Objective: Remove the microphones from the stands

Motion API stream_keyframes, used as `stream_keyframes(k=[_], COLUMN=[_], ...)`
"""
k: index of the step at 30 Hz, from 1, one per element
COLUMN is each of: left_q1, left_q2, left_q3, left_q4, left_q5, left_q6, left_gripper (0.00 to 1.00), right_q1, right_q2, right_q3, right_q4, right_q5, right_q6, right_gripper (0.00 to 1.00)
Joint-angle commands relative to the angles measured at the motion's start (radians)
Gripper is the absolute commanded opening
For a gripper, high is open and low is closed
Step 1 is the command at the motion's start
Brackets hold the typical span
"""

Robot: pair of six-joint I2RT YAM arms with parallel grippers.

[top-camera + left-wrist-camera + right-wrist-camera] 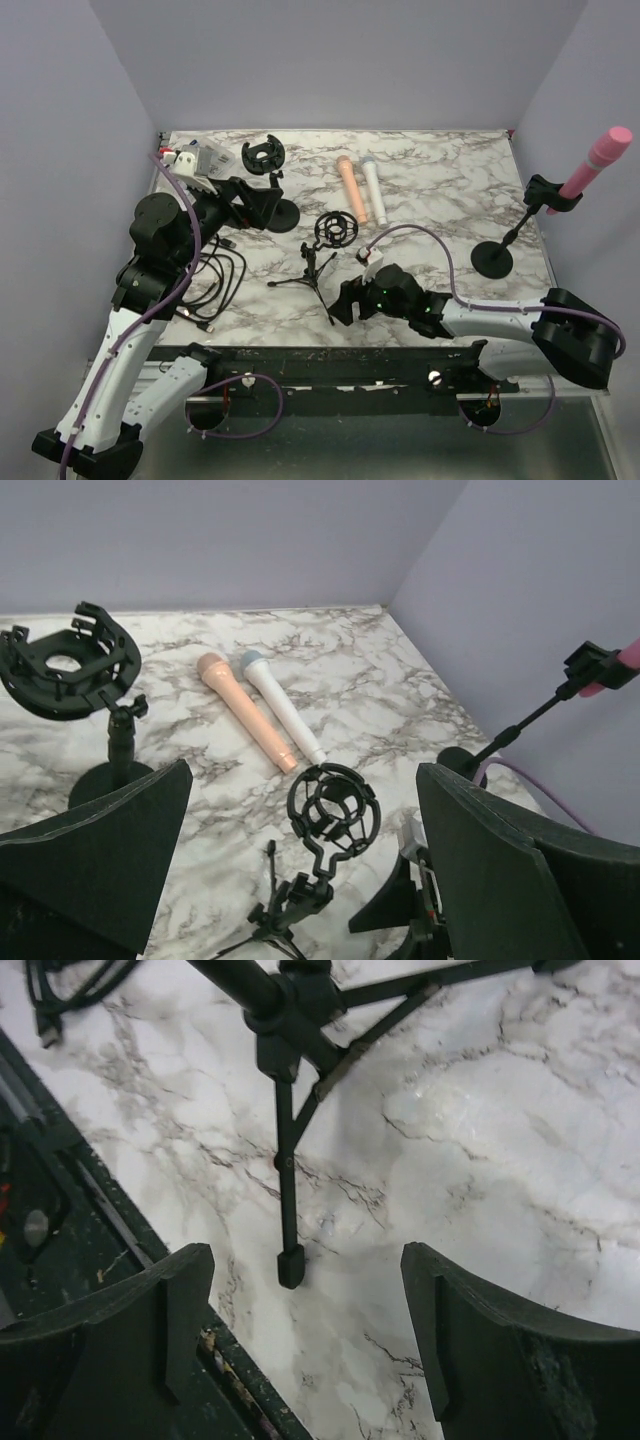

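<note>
Fingers (pixel 110 840) of the left gripper (pixel 303 775) are spread wide with nothing between them. Fingers (pixel 500 1350) of the right gripper (pixel 307 1260) are likewise spread and hold nothing.

Pink microphone (pixel 600 160): seated in the clip of the stand (pixel 493 260) at the far right of the table (pixel 440 190), tilted, head up and to the right, overhanging the table edge. The stand's round base rests on the table. Neither gripper touches it; both are well apart from it.

Left gripper: at the left of the table, high above the round base of a second stand (pixel 283 215) that carries an empty shock mount (pixel 265 155).

Right gripper: low over the table near its front edge, pointing left. One leg of the tripod (pixel 287 1180) lies ahead in line with the gap between the fingers, without contact.

Tripod: near the table centre, carrying an empty ring mount (pixel 337 229).

Peach mic (pixel 350 190) and white mic (pixel 373 188): lying side by side beyond the tripod.

Cables (pixel 215 285): coiled at the front left.
</note>
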Motion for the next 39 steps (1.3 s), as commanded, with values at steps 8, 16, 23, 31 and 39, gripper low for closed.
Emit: stream_keyframes(k=[8, 16, 23, 31, 39], left_q1=[0.006, -0.002, -0.009, -0.015, -0.016], left_q2=[-0.082, -0.136, -0.164, -0.163, -0.149], left_q3=[-0.147, -0.199, -0.216, -0.217, -0.221], left_q4=[0.101, 0.112, 0.119, 0.112, 0.114], left_q5=[-0.124, -0.158, -0.180, -0.222, -0.215], left_q6=[0.262, 0.298, 0.295, 0.288, 0.286], left_gripper=[0.99, 0.99, 0.98, 0.98, 0.97], right_q1=[0.180, 0.207, 0.215, 0.220, 0.220], right_q2=[0.120, 0.172, 0.275, 0.378, 0.496], right_q3=[0.067, 0.107, 0.166, 0.199, 0.306], right_q4=[-0.011, 0.041, 0.081, 0.187, 0.257], right_q5=[0.347, 0.408, 0.424, 0.439, 0.450], right_q6=[0.008, -0.016, -0.083, -0.149, -0.240], right_gripper=[0.66, 0.61, 0.48, 0.28, 0.20])
